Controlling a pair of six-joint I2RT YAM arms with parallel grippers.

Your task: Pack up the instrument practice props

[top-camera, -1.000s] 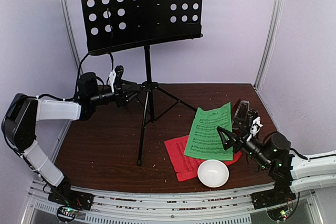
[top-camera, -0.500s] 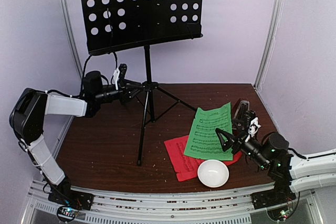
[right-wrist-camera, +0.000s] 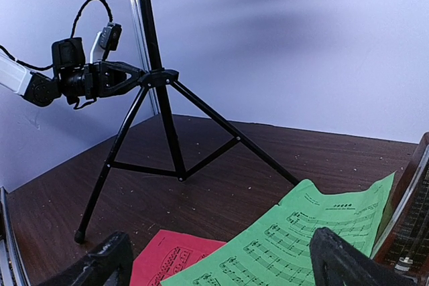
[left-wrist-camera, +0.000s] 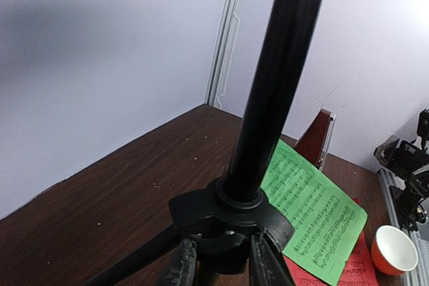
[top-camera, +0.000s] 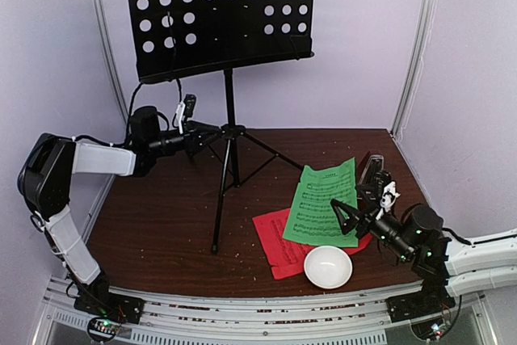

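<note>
Probably a lab test cell: plain lilac walls (top-camera: 56, 54), aluminium posts (top-camera: 416, 46).

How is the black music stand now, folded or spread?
Spread, upright: the music stand has legs splayed on the table, desk raised; left gripper clasps its hub.

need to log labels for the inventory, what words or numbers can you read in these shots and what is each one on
No text here reads clearly.
Title line on the green sheet: too small to read; below it is only music notation.
Print on the red sheet: notation, blurred.
Scale on the metronome: blurred, no numbers legible.
No markings show on the stand or the bowl.
</note>
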